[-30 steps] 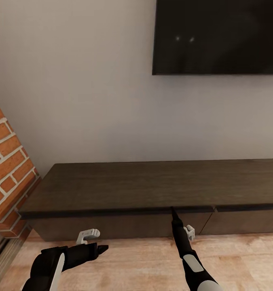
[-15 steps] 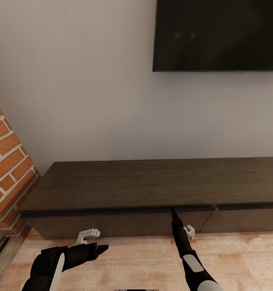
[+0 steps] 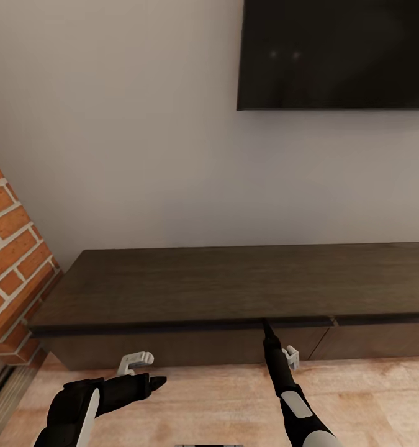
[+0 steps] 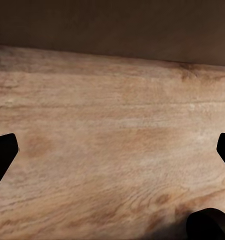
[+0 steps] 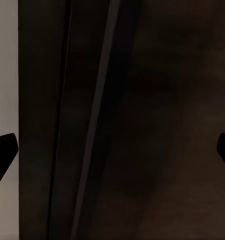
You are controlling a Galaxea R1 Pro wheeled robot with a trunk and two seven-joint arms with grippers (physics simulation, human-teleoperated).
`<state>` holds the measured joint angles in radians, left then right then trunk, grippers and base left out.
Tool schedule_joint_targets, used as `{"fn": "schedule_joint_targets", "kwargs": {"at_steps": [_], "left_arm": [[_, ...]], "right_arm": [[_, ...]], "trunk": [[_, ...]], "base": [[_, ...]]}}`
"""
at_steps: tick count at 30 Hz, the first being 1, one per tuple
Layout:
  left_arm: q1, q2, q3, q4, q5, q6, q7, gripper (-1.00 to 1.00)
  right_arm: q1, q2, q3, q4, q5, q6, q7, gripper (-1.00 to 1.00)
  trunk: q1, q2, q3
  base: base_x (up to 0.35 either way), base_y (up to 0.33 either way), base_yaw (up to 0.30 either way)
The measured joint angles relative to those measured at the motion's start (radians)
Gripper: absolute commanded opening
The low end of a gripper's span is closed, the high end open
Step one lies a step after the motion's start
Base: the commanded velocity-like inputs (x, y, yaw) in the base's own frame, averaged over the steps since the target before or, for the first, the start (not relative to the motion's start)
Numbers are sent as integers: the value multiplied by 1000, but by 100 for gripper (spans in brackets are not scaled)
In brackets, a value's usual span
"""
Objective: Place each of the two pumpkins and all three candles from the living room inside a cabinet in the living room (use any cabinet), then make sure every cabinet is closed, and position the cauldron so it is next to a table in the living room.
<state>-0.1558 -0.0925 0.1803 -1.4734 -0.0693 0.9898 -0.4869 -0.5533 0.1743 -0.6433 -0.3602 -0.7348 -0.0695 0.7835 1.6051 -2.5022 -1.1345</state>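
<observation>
The long, low dark brown cabinet [image 3: 221,285] runs along the white wall, and its handleless drawer fronts [image 3: 172,347] look closed or nearly so. My right gripper [image 3: 265,324] is stretched forward with its tip at the cabinet's upper front edge, near the seam between two drawers. The right wrist view, where the right gripper [image 5: 112,150] stands open, shows the dark cabinet wood [image 5: 157,125] very close. Lower left, my left gripper [image 3: 156,380] hovers over the floor in front of the cabinet. The left gripper [image 4: 112,150] is open and empty. Pumpkins, candles and cauldron are out of view.
A large black TV [image 3: 336,56] hangs on the wall above the cabinet. A red brick wall [image 3: 10,261] juts out at the left, close to the cabinet's end. Light wooden floor [image 3: 203,403] lies before the cabinet.
The whole picture has shifted slightly, so the camera moved a little. Both arms and the cabinet keep the same relation to each other.
</observation>
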Motion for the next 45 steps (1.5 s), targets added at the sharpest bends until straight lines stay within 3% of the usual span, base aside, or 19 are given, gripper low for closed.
{"fn": "schedule_joint_targets", "kwargs": {"at_steps": [15,16,29,36,45], "left_arm": [[0,0,0,0,0,0,0,100],[0,0,0,0,-1,0,0,100],[0,0,0,0,-1,0,0,100],[0,-1,0,0,-1,0,0,100],[0,-2,0,0,-1,-1,0,100]], "right_arm": [[-1,0,1,0,-1,-1,-2,100],[-1,0,1,0,-1,-1,-2,-100],[-2,0,1,-1,-1,1,-3,-100],[-1,0,49,1,1,1,-8,-100],[-1,0,52,0,3,-2,-7,-100]], "trunk": [[0,0,0],[0,0,0],[0,0,0],[0,0,0],[0,0,0]], "base": [[12,15,0],[0,0,0],[0,0,0],[-53,0,0],[-9,0,0]]}}
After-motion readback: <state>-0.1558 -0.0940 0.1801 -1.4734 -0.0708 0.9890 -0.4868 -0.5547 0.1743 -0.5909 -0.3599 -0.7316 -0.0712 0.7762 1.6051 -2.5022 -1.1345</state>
